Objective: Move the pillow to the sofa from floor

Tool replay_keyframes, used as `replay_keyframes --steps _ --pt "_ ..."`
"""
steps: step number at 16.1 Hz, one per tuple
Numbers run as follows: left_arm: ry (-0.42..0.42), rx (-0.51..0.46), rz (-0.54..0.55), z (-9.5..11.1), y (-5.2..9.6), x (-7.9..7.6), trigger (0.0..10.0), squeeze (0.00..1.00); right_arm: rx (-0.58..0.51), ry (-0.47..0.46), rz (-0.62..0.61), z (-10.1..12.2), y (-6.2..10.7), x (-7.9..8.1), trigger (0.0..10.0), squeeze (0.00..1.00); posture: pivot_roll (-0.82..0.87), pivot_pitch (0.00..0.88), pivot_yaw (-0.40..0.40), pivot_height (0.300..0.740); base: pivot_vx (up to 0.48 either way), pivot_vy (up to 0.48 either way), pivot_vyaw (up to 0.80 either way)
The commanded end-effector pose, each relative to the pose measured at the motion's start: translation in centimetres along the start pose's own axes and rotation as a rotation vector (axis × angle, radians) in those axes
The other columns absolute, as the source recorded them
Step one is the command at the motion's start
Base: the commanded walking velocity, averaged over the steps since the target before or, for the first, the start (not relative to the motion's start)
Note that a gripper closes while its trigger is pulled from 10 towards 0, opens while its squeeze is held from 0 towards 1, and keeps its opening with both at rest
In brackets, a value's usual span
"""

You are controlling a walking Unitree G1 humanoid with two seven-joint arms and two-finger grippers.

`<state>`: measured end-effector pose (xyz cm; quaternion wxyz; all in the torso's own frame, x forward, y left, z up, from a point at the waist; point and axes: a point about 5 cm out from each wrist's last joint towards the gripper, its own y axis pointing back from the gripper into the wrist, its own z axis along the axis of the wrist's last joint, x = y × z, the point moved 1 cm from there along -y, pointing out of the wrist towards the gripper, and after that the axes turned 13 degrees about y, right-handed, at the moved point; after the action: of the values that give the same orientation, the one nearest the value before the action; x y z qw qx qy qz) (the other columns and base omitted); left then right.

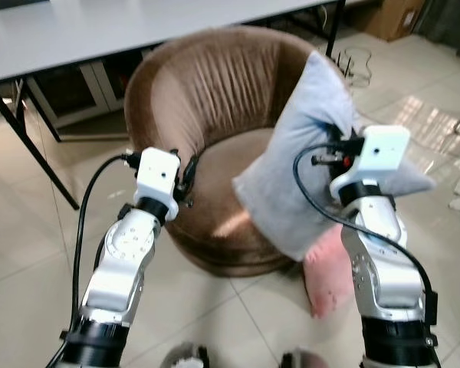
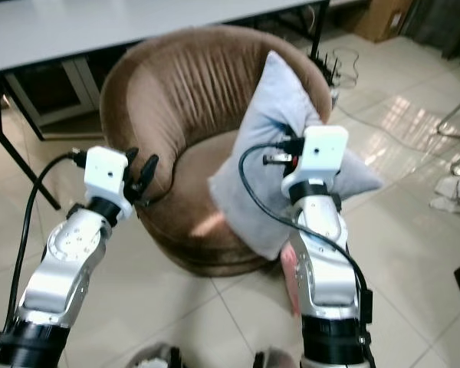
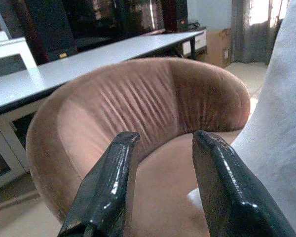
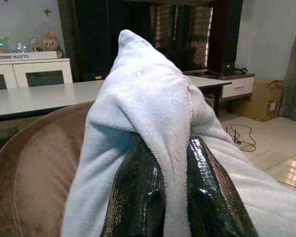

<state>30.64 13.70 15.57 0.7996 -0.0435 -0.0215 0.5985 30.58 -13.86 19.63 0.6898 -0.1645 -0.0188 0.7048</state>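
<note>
- Currently, our right gripper [image 4: 175,197] had its jaws clamped on a fold of the grey pillow [image 1: 307,165].
- We held the pillow off the floor, tilted, over the front right edge of the brown round sofa [image 1: 215,100], overlapping its seat.
- Our left gripper [image 3: 160,182] hung at the sofa's left rim, jaws parted and empty.
- We saw a pink pillow [image 1: 328,277] on the tiled floor [image 1: 31,253] beside the sofa base.
- A white table [image 1: 100,31] stood behind the sofa.

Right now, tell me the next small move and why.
Probably carry the right gripper forward over the sofa seat, then release. It is shut on the grey pillow, which hangs at the seat's front edge, partly beyond it. The left gripper is open, empty.
</note>
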Motion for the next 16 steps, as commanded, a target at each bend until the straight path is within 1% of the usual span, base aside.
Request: replay_keyframes --steps 1,2,3,4,6,7,16 --pt "-0.002 0.009 0.003 -0.4 0.2 0.1 10.0 0.0 -0.037 0.003 0.003 0.8 -0.2 0.0 10.0 0.0 -0.05 0.0 0.017 0.74 0.0 0.0 0.0" --pt "-0.002 0.001 -0.007 -0.4 0.2 0.1 10.0 0.0 -0.014 0.006 -0.015 0.4 -0.1 -0.3 10.0 0.0 -0.05 0.0 0.017 0.74 0.0 0.0 0.0" --pt "0.01 -0.033 0.003 0.0 0.1 0.1 10.0 0.0 0.006 0.006 -0.033 0.0 0.0 -0.6 10.0 0.0 -0.05 0.0 0.018 0.74 0.0 0.0 0.0" --pt "0.019 -0.046 -0.009 0.2 0.1 0.0 10.0 0.0 0.036 0.014 -0.028 -0.6 0.2 -0.6 10.0 0.0 -0.06 0.0 0.02 0.74 0.0 0.0 0.0" --pt "0.022 -0.036 -0.035 0.0 0.1 -0.3 10.0 0.0 0.089 0.072 -0.008 -1.7 0.4 -0.4 10.0 0.0 -0.06 0.0 0.019 0.74 0.135 0.0 0.0" --pt "0.02 -0.03 -0.037 -0.2 0.1 -0.3 10.0 0.0 0.105 0.077 -0.009 -2.0 0.4 -0.3 10.0 0.0 -0.06 0.0 0.019 0.74 0.326 0.0 0.0" --pt "0.026 -0.008 -0.059 -0.8 0.3 -0.3 10.0 0.0 0.11 0.07 0.037 -2.3 0.5 0.2 10.0 0.0 -0.06 0.0 0.01 0.74 0.364 0.0 0.0"
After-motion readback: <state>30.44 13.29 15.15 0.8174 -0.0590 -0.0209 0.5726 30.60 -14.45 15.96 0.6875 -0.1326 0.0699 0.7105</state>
